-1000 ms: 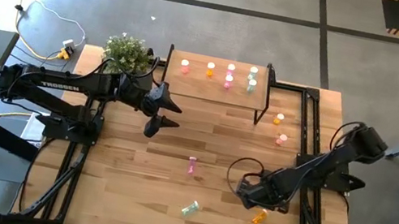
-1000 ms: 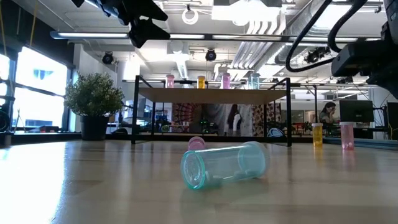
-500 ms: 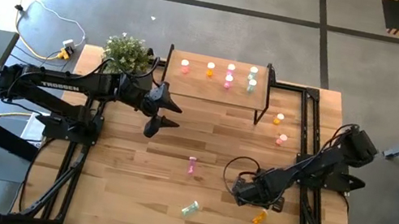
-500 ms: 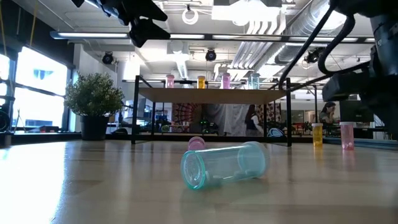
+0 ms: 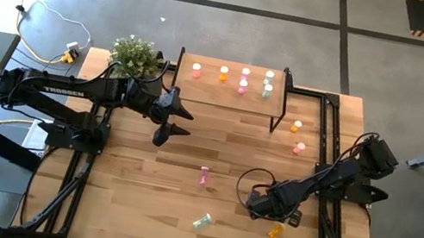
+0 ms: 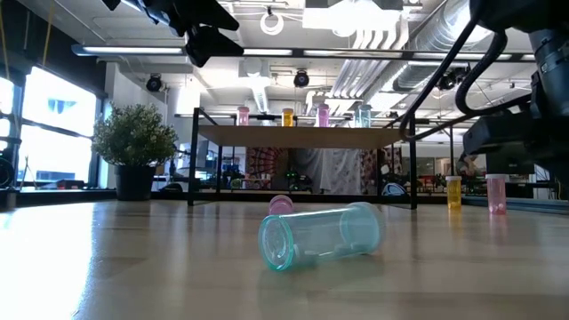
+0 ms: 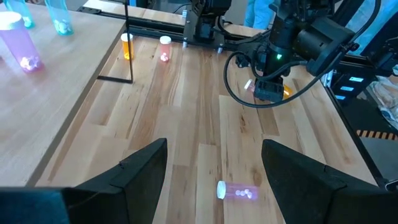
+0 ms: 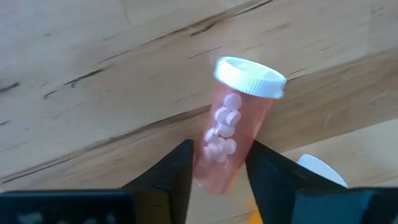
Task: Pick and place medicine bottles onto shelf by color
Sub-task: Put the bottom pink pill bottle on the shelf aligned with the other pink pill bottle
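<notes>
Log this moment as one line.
right gripper: closing around lying pale red bottle | left gripper: open, waiting | shelf: six bottles

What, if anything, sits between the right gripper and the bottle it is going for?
Nothing visible. In the right wrist view the right gripper already has its fingers on either side of a pale red bottle lying on the table, with an orange bottle beside it.

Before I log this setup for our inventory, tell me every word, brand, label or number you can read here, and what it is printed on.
"TROSSEN": white lettering along the left arm, read in the high view.
Medicine bottles: no readable label in any view.
Shelf and tabletop: no text seen.
Background room in the low view: nothing legible.
</notes>
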You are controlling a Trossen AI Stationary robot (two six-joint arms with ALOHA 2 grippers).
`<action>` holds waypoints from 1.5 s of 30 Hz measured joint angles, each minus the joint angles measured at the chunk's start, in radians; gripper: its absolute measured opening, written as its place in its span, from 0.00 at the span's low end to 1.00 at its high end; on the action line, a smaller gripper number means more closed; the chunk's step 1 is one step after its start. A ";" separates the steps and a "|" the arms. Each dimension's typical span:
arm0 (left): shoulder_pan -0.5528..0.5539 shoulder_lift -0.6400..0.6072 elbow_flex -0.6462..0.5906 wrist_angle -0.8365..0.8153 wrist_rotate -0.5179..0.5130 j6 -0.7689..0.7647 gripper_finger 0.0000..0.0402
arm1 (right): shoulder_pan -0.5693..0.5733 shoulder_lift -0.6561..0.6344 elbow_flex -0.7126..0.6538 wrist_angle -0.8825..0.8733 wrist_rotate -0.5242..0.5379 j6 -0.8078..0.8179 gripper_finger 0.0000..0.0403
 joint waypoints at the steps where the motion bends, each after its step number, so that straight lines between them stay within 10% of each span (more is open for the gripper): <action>1: 0.000 0.000 0.000 0.000 0.000 0.000 0.62 | 0.000 0.000 0.000 0.000 0.002 0.000 0.29; 13: 0.001 0.000 0.000 0.000 0.000 0.000 0.62 | 0.002 0.000 0.014 0.013 0.065 -0.089 0.20; 27: 0.074 0.000 0.000 -0.083 0.072 -0.133 0.62 | -0.140 0.000 0.244 0.070 0.374 -0.833 0.21; 45: 0.029 0.000 0.000 -0.088 0.128 -0.356 0.62 | -0.430 -0.003 0.418 0.352 0.129 -1.874 0.21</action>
